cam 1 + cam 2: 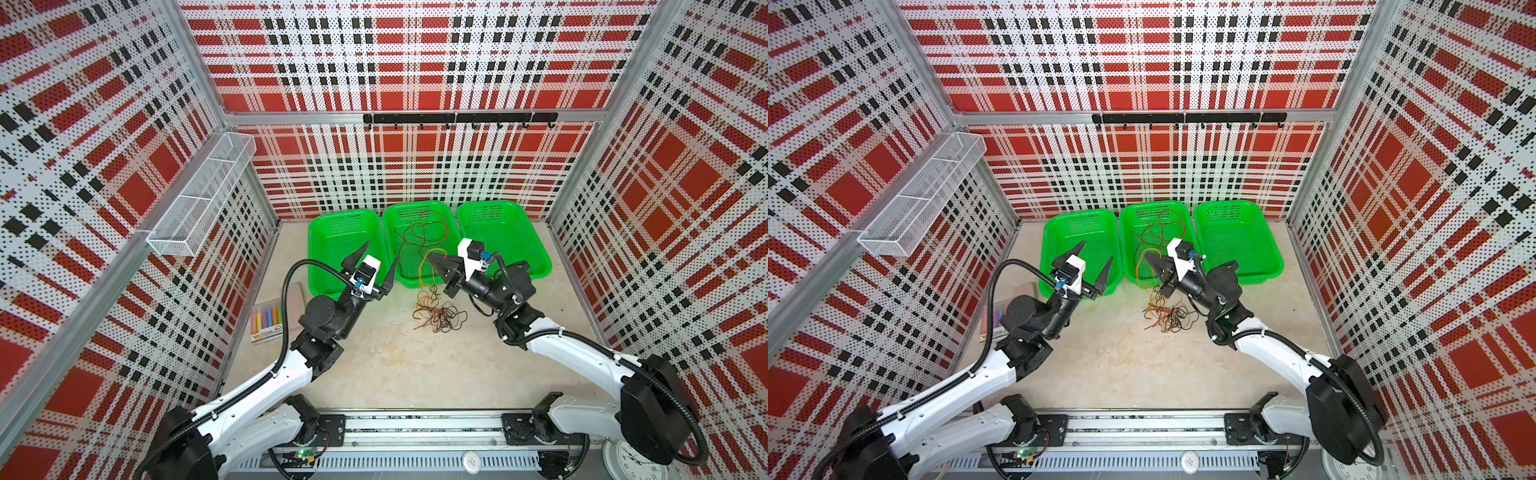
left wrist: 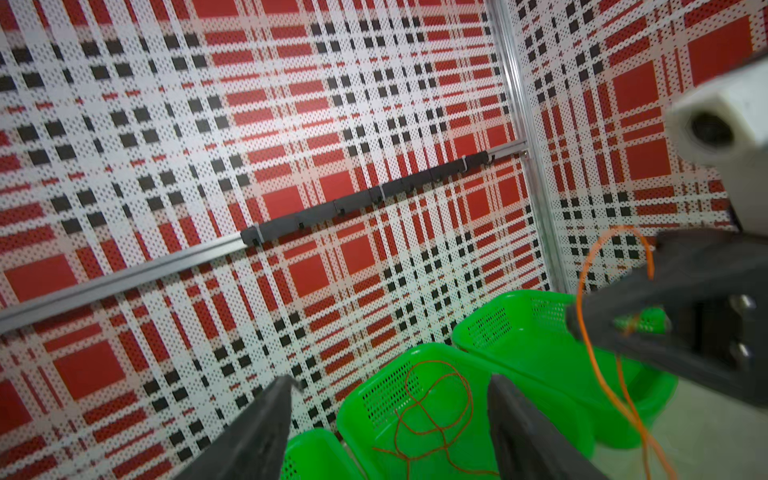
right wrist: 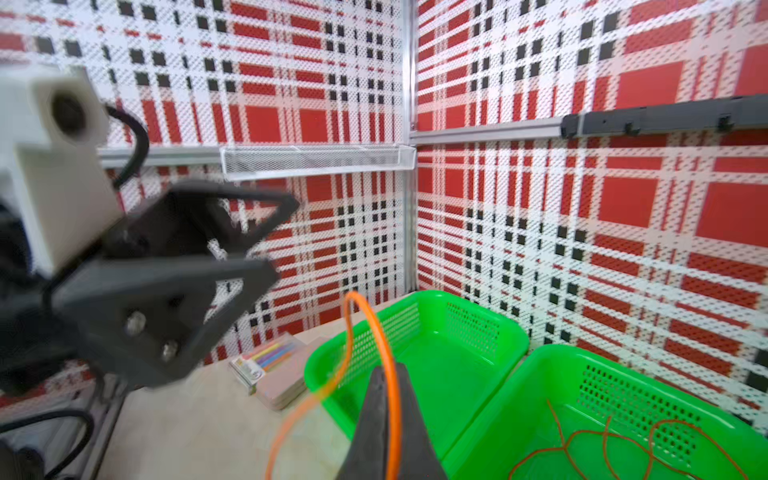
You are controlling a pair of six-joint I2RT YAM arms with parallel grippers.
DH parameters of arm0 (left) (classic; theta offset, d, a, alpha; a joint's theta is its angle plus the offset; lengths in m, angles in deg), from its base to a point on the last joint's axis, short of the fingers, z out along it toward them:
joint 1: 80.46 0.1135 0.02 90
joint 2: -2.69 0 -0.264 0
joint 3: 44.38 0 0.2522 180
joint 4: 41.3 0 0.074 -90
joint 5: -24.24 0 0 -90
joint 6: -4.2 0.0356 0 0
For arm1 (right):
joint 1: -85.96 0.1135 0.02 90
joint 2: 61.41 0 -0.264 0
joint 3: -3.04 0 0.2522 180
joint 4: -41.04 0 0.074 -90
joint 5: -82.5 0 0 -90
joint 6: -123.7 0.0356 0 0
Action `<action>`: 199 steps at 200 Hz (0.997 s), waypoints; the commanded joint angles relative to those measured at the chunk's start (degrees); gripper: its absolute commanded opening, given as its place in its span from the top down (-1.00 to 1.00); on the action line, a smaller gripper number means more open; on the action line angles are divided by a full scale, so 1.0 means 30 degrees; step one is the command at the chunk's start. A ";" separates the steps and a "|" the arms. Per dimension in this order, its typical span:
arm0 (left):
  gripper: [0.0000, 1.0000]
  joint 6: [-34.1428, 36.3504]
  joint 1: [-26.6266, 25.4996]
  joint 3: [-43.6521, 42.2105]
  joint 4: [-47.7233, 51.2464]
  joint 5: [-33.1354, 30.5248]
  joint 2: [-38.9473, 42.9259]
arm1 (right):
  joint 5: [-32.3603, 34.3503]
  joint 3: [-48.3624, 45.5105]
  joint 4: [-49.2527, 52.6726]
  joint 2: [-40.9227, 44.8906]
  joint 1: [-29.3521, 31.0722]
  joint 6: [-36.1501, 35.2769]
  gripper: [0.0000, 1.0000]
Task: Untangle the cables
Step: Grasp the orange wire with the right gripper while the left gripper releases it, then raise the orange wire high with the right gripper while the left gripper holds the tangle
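A tangle of thin black, red and orange-brown cables (image 1: 438,313) (image 1: 1169,316) lies on the table in front of the middle green basket (image 1: 409,284) (image 1: 1144,284). A red cable (image 1: 417,232) (image 2: 440,399) (image 3: 602,440) loops inside that basket. My right gripper (image 1: 430,255) (image 1: 1147,255) (image 3: 384,370) is shut on an orange cable (image 3: 376,324) (image 2: 590,353), which arcs over its tip and hangs down to the tangle. My left gripper (image 1: 382,250) (image 1: 1098,250) (image 2: 390,380) stands open above the gap between the left and middle baskets, holding nothing.
Three green baskets line the back wall; the left basket (image 1: 332,232) and the right basket (image 1: 532,249) hold no cables. A box of coloured chalk (image 1: 268,318) lies at the table's left edge. A wire mesh shelf (image 1: 199,195) and a black hook rail (image 1: 457,118) hang on the walls.
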State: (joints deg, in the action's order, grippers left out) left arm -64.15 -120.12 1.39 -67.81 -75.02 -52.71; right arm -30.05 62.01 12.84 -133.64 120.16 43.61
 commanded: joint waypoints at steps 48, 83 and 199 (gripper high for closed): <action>-0.35 -0.1588 -0.1228 -0.3080 -0.3649 0.3106 -0.1774 | -0.0917 0.3677 0.3921 0.0440 -0.0338 0.0504 1.00; -0.17 -0.1001 -0.2768 -0.2364 -0.4980 0.3908 -0.4244 | -0.1225 0.4304 0.4449 0.0384 -0.0394 0.0547 1.00; -0.19 -0.2849 -0.3201 -0.3851 -1.1420 0.3340 -0.8917 | -0.0872 0.3441 0.4990 0.1098 -0.0439 0.0034 1.00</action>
State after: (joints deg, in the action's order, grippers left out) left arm -70.64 -130.00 -8.42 -95.26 -64.09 -77.99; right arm -34.33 73.61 27.77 -131.80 119.15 44.96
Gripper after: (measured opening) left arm 0.584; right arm 0.046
